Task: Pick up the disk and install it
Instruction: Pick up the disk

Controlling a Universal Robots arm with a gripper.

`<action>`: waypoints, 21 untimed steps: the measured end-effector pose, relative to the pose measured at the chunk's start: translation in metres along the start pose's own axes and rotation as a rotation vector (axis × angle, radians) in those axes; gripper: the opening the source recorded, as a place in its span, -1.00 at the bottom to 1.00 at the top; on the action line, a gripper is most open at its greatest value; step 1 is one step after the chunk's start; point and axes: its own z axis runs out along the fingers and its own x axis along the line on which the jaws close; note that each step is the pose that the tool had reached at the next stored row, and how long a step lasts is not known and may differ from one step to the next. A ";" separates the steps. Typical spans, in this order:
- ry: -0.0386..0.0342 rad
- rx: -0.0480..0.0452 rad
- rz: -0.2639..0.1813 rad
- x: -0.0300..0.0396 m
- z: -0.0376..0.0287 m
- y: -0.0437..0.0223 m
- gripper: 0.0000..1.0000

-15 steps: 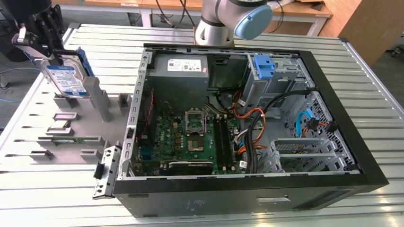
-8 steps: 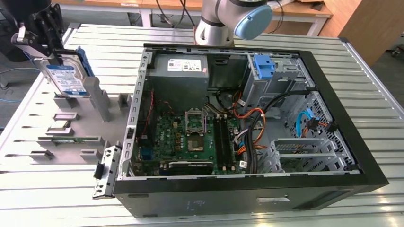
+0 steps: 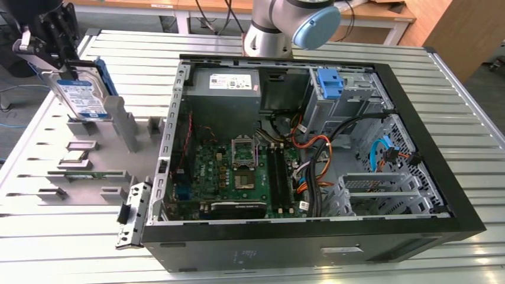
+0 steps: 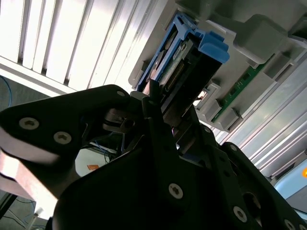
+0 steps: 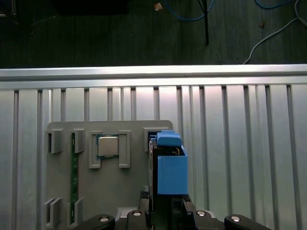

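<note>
The gripper (image 3: 65,64) has its jaws clamped on the top edge of the disk (image 3: 81,97). The disk stands upright and slightly tilted at the grey holder (image 3: 103,160); whether it touches the holder is unclear. Both are to the exterior view's left of the open computer case (image 3: 442,195).

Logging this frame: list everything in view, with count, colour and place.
disk: one, silver-grey in a blue bracket, upright over the fixture at the exterior view's left
fixture: one, grey, on the table beside the case
circuit strip: one, green, in a fixture slot
processor chip: one, silver, in a fixture pocket
computer case: one, black, open, mid-table
motherboard: one, green, inside the case
bare bracket: one, blue, in the case's drive bay
cables: several, orange, blue and black, inside the case
table: one, silver, slatted
arm: one, grey with a blue cap, beyond the case
gripper: one, black, jaws shut on the disk
</note>
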 end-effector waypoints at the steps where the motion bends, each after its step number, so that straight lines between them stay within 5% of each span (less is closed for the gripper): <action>1: -0.0001 0.0002 0.000 0.0000 -0.0005 0.0000 -0.30; 21: -0.0001 0.0001 0.000 -0.0004 -0.0086 0.0004 -0.30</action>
